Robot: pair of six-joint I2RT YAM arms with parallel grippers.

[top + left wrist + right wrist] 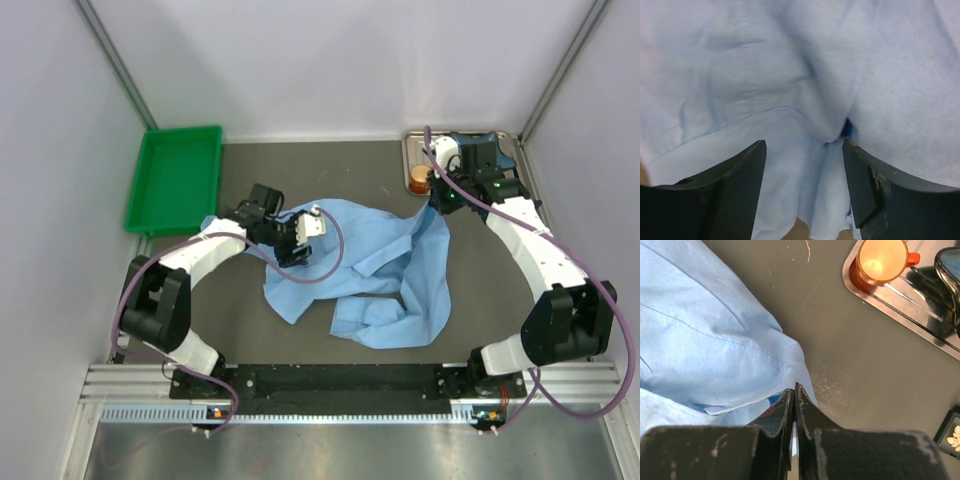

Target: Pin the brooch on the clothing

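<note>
The clothing is a light blue shirt [385,270] lying crumpled in the middle of the table. My left gripper [296,246] is low over the shirt's left part. In the left wrist view it [804,145] is open, with a raised fold of the shirt [825,125] between the fingers. My right gripper [440,205] is at the shirt's far right corner. Its jaws [795,388] are shut, and the shirt's edge [790,365] runs into them. The brooch [955,436], gold and pale, lies in a small black box at the right edge of the right wrist view.
A metal tray [410,150] at the back right holds an orange cup [419,180] and a dark dish [949,265]. A green bin [175,175] stands at the back left. Walls close in the sides and back.
</note>
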